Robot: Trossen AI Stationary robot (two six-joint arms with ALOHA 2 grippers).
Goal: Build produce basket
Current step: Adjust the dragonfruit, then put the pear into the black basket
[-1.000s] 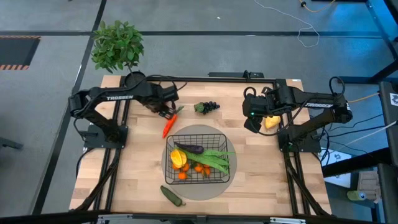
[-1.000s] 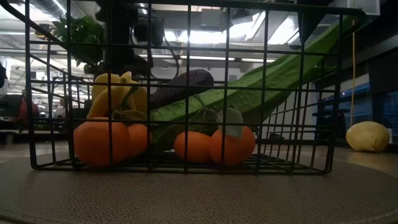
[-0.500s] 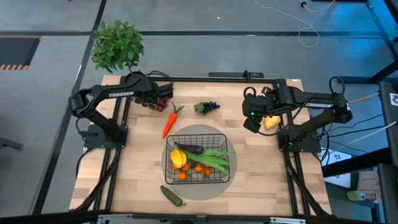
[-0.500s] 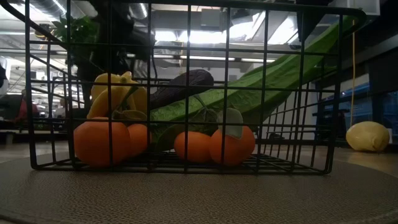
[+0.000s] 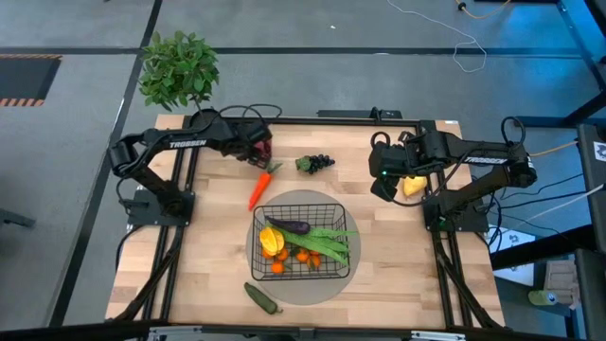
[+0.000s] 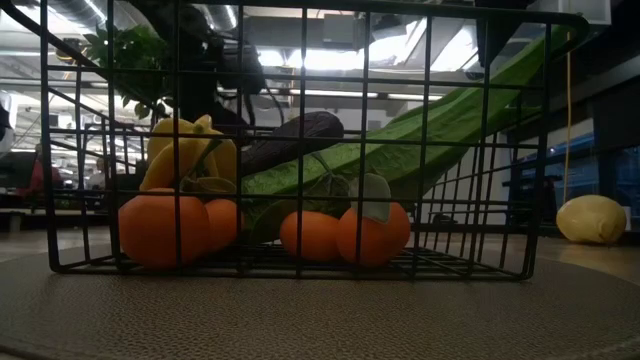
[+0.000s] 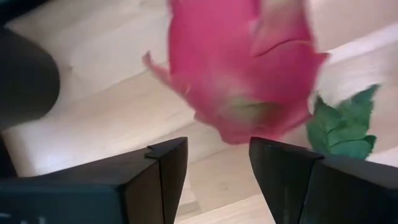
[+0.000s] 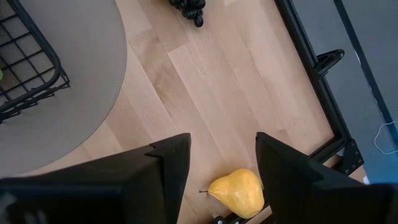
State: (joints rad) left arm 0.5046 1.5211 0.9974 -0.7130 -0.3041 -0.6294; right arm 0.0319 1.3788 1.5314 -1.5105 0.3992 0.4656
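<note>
The black wire basket stands on a round grey mat. It holds a yellow pepper, an eggplant, green beans and tangerines. Near the far edge a pink dragon fruit lies on the table. My left gripper hangs open just above it, pointing steeply down, without touching it. A carrot, grapes and a cucumber lie loose on the table. My right gripper waits open, high over a yellow fruit.
The carrot's green leaves lie right beside the dragon fruit. A potted plant stands beyond the far left corner. Bare wood lies to the right of the mat. The left arm's black frame rail runs along the table's left side.
My left gripper has gone from over the carrot's leafy end toward the table's far edge, to the dragon fruit, and has sunk a little while turning somewhat. Its fingers have stayed open. The right arm and the produce in the basket have kept still.
</note>
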